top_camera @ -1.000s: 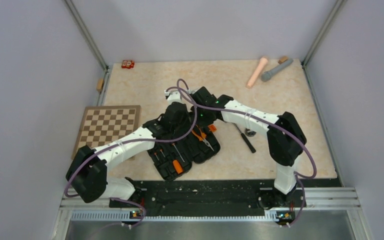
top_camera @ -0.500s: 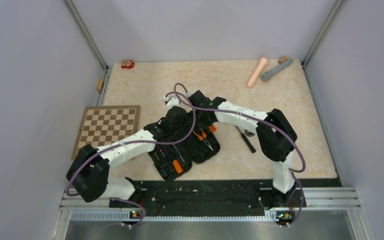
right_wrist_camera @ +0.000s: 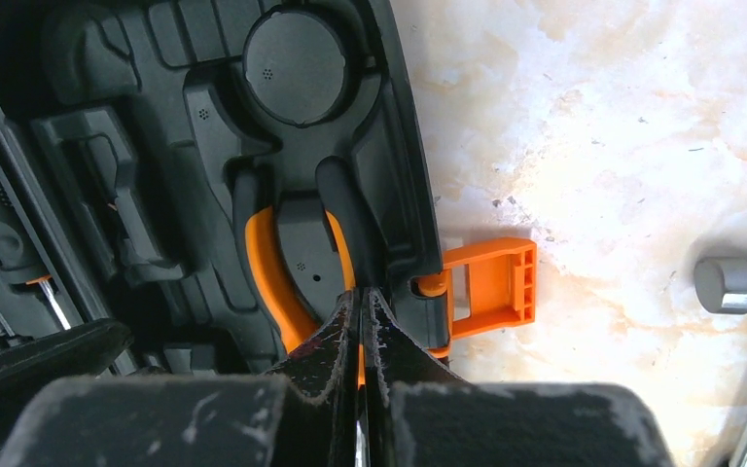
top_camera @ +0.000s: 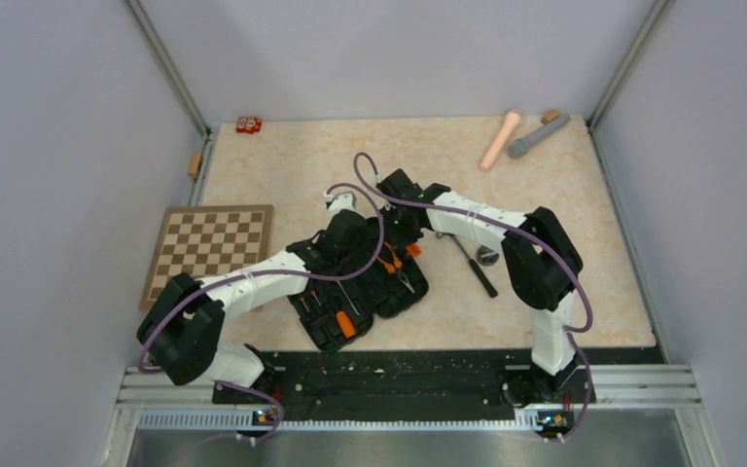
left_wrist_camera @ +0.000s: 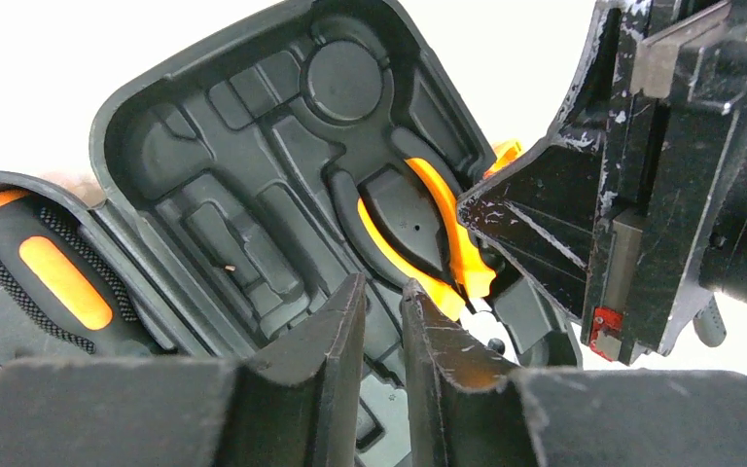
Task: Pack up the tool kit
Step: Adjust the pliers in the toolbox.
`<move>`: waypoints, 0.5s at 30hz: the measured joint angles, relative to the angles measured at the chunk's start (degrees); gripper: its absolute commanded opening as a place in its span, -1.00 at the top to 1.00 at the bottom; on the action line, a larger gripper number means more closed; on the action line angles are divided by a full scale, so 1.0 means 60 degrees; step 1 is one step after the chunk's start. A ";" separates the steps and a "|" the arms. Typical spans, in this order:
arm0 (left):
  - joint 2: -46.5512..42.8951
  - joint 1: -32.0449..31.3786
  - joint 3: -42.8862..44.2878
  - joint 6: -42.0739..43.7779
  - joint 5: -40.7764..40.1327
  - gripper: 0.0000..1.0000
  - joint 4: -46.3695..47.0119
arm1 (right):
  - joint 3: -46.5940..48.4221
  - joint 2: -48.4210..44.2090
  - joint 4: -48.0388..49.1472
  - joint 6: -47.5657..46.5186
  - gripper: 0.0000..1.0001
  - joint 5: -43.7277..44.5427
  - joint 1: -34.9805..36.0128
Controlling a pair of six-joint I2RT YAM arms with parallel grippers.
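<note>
Right gripper [right_wrist_camera: 360, 292]: clenched, its scuffed black fingers pressed flat together; the tips touch the handle of the pliers [right_wrist_camera: 267, 263] at the case's right rim. Whether the handle is pinched cannot be told.
Left gripper [left_wrist_camera: 384, 287]: released, with a narrow gap between its worn black fingers and nothing in it; it hangs over the open case, close beside the right gripper.
Case [left_wrist_camera: 253, 146]: black moulded plastic, a rounded-rectangular clamshell lying open on the front-middle of the table, both halves flat. The inner face has matte angular slots and one round recess.
Latch [right_wrist_camera: 491, 287]: orange plastic, ribbed and rectangular, folded outward from the case rim onto the tabletop.
Pliers: curved handles in orange and black, seated in their slot in the right half.
Screwdrivers [top_camera: 345, 321]: orange-and-black handles with a knurled grip, lying in the left half.
Loose tool [top_camera: 477, 268]: black shaft with a shiny metal head, on the table just right of the case.
Table [right_wrist_camera: 593, 117]: pale beige, marbled and smooth.
Chessboard [top_camera: 209, 243]: brown and cream squares, at the table's left edge.
Cylinders: one pink [top_camera: 499, 139] and one grey [top_camera: 538, 134], side by side at the far right corner.
Writing: the marks on a small red item [top_camera: 248, 124] at the far edge are too small to read.
Room: grey walls enclose three sides. Bare tabletop shows between the case and the cylinders, and the case's near edge lies close to the black base strip.
</note>
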 measured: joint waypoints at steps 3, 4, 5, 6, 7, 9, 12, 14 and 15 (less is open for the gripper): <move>0.0000 0.0000 0.0000 -0.0036 0.0018 0.49 0.0015 | -0.0018 0.0018 0.0018 0.0022 1.00 -0.0280 -0.0127; 0.0000 0.0000 0.0000 -0.0036 0.0018 0.49 0.0015 | -0.0015 0.0036 0.0015 0.0015 1.00 -0.0390 -0.0178; 0.0000 0.0000 0.0000 -0.0036 0.0018 0.49 0.0015 | -0.0011 0.0055 0.0015 0.0011 1.00 -0.0521 -0.0233; 0.0000 0.0000 0.0000 -0.0036 0.0015 0.49 0.0015 | -0.0011 0.0069 0.0015 0.0004 1.00 -0.0641 -0.0284; -0.0004 0.0000 0.0000 -0.0033 0.0015 0.49 0.0011 | -0.0011 0.0084 0.0015 0.0004 1.00 -0.0783 -0.0331; -0.0022 0.0000 0.0000 -0.0033 0.0015 0.49 0.0007 | -0.0011 0.0113 0.0018 0.0004 1.00 -0.1064 -0.0415; -0.0251 0.0000 -0.0051 -0.0025 0.0004 0.49 -0.0007 | 0.0015 0.0328 -0.0011 -0.0051 1.00 -0.1421 -0.0535; -0.0510 0.0000 -0.0084 -0.0004 -0.0025 0.48 -0.0062 | 0.0087 0.0372 -0.0080 -0.0109 1.00 -0.1566 -0.0583; -0.0667 0.0000 -0.0091 0.0011 -0.0044 0.48 -0.0084 | 0.0135 0.0408 -0.0124 -0.0135 1.00 -0.1603 -0.0590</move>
